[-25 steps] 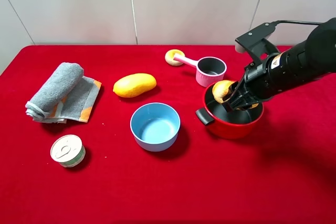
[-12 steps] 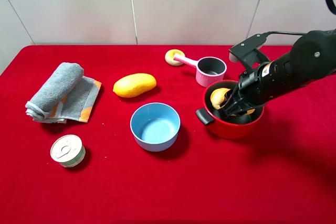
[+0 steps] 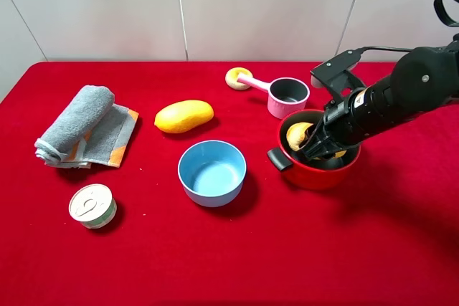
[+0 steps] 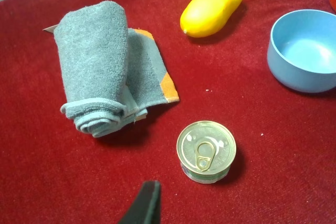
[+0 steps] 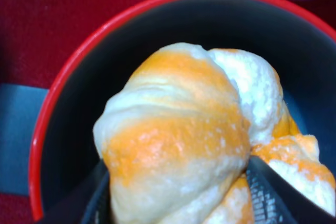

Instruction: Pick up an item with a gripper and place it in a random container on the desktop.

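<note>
One ridged bun [image 3: 297, 134] inside red pot [image 3: 315, 178], right hand [image 3: 312, 150] clamped on it, possibly resting on bottom.

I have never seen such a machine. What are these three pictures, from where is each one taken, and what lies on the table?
This is a robot with two arms, each ending in a gripper. The wide picture comes from a camera mounted high above the red table. The other two come from small cameras on the arms' wrists.

On the table are a rolled grey towel, a yellow mango, a blue bowl, a closed tin, a pink cup, a tan ring and a red pot.

The right gripper is shut on an orange bun and holds it inside the pot; its wrist picture shows this up close. Of the left gripper only one dark fingertip shows, so I cannot tell whether it is open.
</note>
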Robot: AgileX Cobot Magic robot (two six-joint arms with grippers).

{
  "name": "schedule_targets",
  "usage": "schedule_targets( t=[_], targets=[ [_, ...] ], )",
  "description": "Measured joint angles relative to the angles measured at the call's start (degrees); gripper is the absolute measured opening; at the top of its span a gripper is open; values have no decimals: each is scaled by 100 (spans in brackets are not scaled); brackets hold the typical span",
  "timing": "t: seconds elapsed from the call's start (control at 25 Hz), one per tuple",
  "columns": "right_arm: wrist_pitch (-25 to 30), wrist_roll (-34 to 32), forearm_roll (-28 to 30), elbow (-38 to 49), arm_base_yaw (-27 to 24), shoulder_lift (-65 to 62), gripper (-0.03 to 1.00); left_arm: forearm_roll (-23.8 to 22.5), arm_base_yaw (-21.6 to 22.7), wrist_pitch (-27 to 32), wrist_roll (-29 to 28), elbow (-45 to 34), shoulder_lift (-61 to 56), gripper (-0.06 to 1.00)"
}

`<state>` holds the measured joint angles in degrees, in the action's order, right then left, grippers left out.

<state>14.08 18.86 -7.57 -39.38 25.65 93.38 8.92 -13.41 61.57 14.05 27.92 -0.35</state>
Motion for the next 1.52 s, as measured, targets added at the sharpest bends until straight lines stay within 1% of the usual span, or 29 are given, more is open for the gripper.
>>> schedule_targets(
  t=[0.72, 0.8, 0.92, 1.0, 1.2, 1.52],
  targets=[
    [-117, 0, 5, 0, 0, 0, 37, 0, 0, 0, 0, 0, 0, 95],
    [-117, 0, 5, 0, 0, 0, 44, 0, 0, 0, 0, 0, 0, 95],
    [-122, 0, 5, 0, 0, 0, 62, 0, 0, 0, 0, 0, 0, 95],
    [-122, 0, 5, 0, 0, 0, 67, 0, 0, 0, 0, 0, 0, 95],
    [-122, 0, 5, 0, 0, 0, 69, 0, 0, 0, 0, 0, 0, 95],
    [-128, 0, 5, 0, 0, 0, 69, 0, 0, 0, 0, 0, 0, 95]
  ],
)
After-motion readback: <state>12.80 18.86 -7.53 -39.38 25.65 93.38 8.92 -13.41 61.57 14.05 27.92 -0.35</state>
